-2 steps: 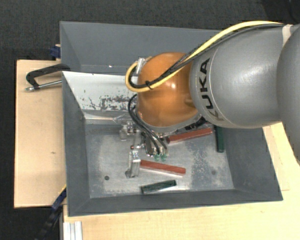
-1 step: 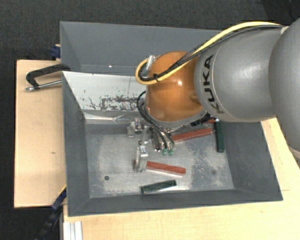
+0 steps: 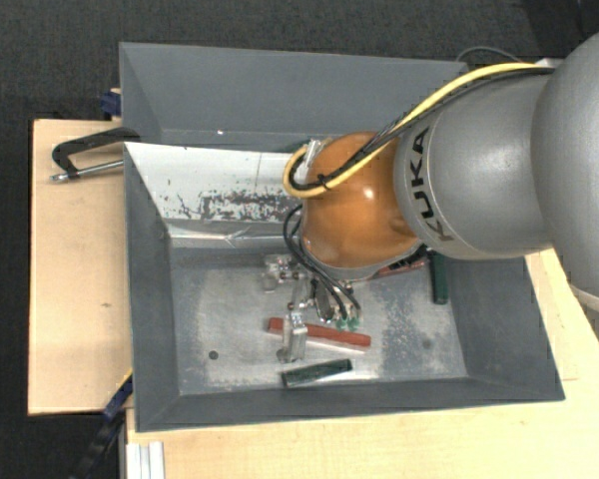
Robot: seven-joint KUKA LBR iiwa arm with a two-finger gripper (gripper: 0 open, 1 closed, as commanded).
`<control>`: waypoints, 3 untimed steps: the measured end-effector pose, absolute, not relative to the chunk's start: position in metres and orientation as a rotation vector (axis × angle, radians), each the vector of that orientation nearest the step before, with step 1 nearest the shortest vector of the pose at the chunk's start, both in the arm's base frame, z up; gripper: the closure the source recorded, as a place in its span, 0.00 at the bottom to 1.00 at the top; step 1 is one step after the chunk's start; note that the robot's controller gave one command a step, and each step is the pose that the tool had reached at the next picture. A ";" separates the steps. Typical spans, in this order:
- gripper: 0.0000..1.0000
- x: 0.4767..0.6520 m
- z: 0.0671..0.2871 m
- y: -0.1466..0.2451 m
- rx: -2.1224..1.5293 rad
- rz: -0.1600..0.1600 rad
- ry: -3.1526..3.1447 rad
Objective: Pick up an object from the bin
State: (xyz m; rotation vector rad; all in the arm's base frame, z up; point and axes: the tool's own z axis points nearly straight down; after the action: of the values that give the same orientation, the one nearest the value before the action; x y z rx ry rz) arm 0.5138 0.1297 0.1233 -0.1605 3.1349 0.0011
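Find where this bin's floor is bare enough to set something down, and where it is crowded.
Barest is the left floor, between the left wall and the red stick. A smaller patch lies right of the stick, below the green pen. The middle is crowded: arm, stick and dark bar.

Red stick (image 3: 331,337) partly under claw (image 3: 296,343)

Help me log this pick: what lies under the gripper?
A red flat stick lies on the bin floor beneath the gripper, its left part covered by it. The orange wrist cover hides whatever lies farther back.
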 end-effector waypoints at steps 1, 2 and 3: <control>0.00 0.519 0.127 0.082 -0.381 0.004 3.115; 0.00 0.508 0.090 0.077 -0.357 -0.004 3.117; 1.00 0.506 0.073 0.072 -0.196 0.001 3.135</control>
State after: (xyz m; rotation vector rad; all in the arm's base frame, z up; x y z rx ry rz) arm 0.5059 0.0724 0.0727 -0.1959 3.1348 0.0013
